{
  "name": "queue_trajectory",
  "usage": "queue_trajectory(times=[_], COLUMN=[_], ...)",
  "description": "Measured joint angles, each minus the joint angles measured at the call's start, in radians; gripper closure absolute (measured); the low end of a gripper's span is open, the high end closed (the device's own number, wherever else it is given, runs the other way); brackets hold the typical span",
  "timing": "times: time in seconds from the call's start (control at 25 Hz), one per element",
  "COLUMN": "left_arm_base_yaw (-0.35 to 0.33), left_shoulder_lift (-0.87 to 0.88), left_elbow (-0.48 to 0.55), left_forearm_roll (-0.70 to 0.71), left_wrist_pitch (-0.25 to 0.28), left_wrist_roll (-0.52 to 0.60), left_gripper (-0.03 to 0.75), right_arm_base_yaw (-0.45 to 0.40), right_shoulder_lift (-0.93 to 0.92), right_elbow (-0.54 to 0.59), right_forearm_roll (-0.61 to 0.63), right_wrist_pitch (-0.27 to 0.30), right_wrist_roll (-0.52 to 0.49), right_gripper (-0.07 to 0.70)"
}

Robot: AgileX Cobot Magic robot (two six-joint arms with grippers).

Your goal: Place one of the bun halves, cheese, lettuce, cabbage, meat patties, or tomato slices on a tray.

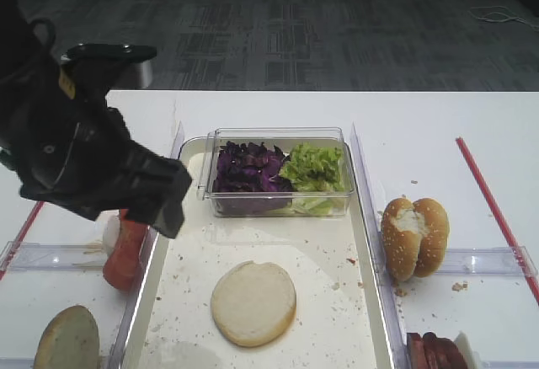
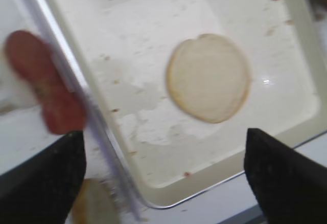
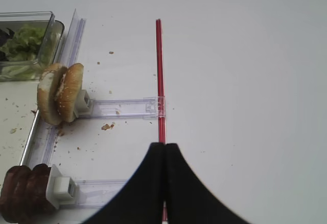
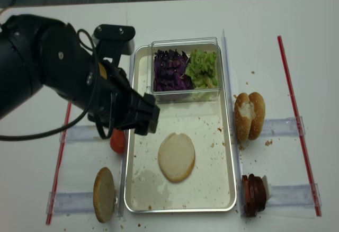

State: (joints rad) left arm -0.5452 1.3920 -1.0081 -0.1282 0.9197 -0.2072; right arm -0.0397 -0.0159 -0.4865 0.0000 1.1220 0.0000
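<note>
Nearest my left gripper (image 2: 163, 173), jaws wide and empty, one bun half (image 2: 208, 77) lies flat on the tray (image 2: 286, 127), so I'd lift clear without nudging it; right gripper (image 3: 164, 183) part open.

Exterior high: viewed obliquely from the front, low and close. Realsense: looked steeply down from farther off. Both shared the tray (image 1: 364, 243) (image 4: 231, 152). Wrist views: pointed downward, close to the table (image 3: 245, 70).

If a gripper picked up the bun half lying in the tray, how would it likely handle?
The bun half lies flat, cut face up, so it probably won't roll. It looks soft and light, likely squashing under a firm pinch. Crumbs across the tray suggest it sheds easily.
</note>
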Motion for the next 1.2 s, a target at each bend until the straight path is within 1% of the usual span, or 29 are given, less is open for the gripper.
queue_trajectory(times=[0.08, 0.16, 0.24, 0.4, 0.48, 0.56, 0.64, 0.8, 0.88, 0.92, 1.0, 1.12, 1.2], left_arm_base_yaw=[0.0, 0.0, 0.0, 0.011, 0.057, 0.126, 0.222, 0.42, 0.488, 0.509, 0.522, 0.525, 0.525], left_shoulder_lift=[0.0, 0.0, 0.0, 0.0, 0.0, 0.0, 0.0, 0.0, 0.0, -0.002, -0.011, -0.048, -0.096], left_elbow=[0.0, 0.0, 0.0, 0.0, 0.0, 0.0, 0.0, 0.0, 0.0, 0.0, 0.0, 0.002, 0.041], left_forearm_roll=[0.128, 0.202, 0.231, 0.229, 0.218, 0.212, 0.212, 0.212, 0.215, 0.216, 0.218, 0.204, 0.2], left_wrist_pitch=[0.044, 0.082, 0.093, 0.095, 0.097, 0.107, 0.125, 0.166, 0.184, 0.188, 0.196, 0.203, 0.21], left_wrist_roll=[-0.06, -0.093, -0.104, -0.108, -0.106, -0.095, -0.084, -0.036, 0.004, 0.019, 0.04, 0.056, 0.058], left_gripper=[0.102, 0.102, 0.102, 0.102, 0.111, 0.129, 0.149, 0.159, 0.159, 0.159, 0.159, 0.16, 0.159], right_arm_base_yaw=[0.0, 0.0, 0.0, 0.0, 0.0, 0.0, 0.0, 0.0, 0.0, 0.0, 0.0, 0.0, 0.0], right_shoulder_lift=[0.0, 0.0, 0.0, 0.0, 0.0, 0.0, 0.0, 0.0, 0.0, 0.0, 0.0, 0.0, 0.0], right_elbow=[0.0, 0.0, 0.0, 0.0, 0.0, 0.0, 0.0, 0.0, 0.0, 0.0, 0.0, 0.0, 0.0], right_forearm_roll=[0.0, 0.0, 0.0, 0.0, 0.0, 0.0, 0.0, 0.0, 0.0, 0.0, 0.0, 0.0, 0.0], right_wrist_pitch=[0.0, 0.0, 0.0, 0.0, 0.0, 0.0, 0.0, -0.002, -0.002, -0.002, -0.002, -0.002, -0.002], right_wrist_roll=[0.0, 0.0, 0.0, 0.0, 0.0, 0.0, 0.0, 0.0, 0.0, 0.0, 0.0, 0.0, 0.0], right_gripper=[0.323, 0.323, 0.323, 0.323, 0.323, 0.323, 0.323, 0.323, 0.323, 0.323, 0.323, 0.323, 0.323])
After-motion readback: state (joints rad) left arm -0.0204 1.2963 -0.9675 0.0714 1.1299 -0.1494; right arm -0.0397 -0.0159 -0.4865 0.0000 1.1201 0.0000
